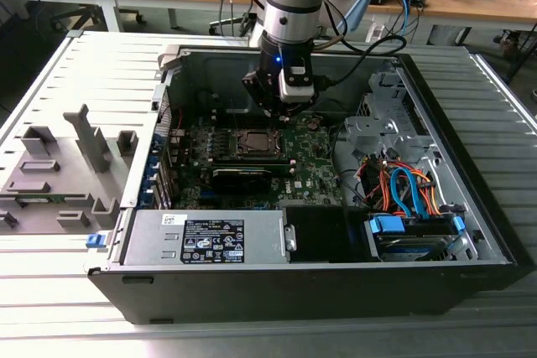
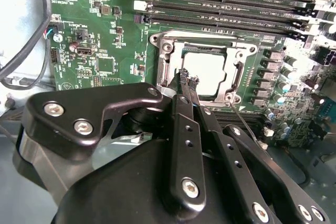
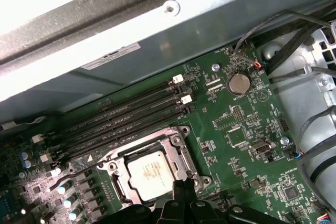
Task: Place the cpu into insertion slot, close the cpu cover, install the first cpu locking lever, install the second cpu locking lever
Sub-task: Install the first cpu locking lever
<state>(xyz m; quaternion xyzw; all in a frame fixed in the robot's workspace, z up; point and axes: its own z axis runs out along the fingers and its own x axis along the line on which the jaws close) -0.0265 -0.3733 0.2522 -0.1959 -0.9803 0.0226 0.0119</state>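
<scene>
In the exterior view, gripper low over the motherboard inside the open case — cpu just beside it, at 7 o'clock. In the second wrist view, fingers pressed together, tips at the edge of the cover. Cover down flat over the slot, cpu seated inside, pale face showing through the window. Thin lever jutting from one slot corner — latched or not, cannot tell.

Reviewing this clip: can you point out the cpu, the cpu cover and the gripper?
cpu (image 2: pixel 210 74), second wrist view, on its pale metal face.
cpu cover (image 2: pixel 210 45), second wrist view, on the silvery frame bar along one side of the window.
gripper (image 2: pixel 189 77), second wrist view, midway between its fingertips.
</scene>
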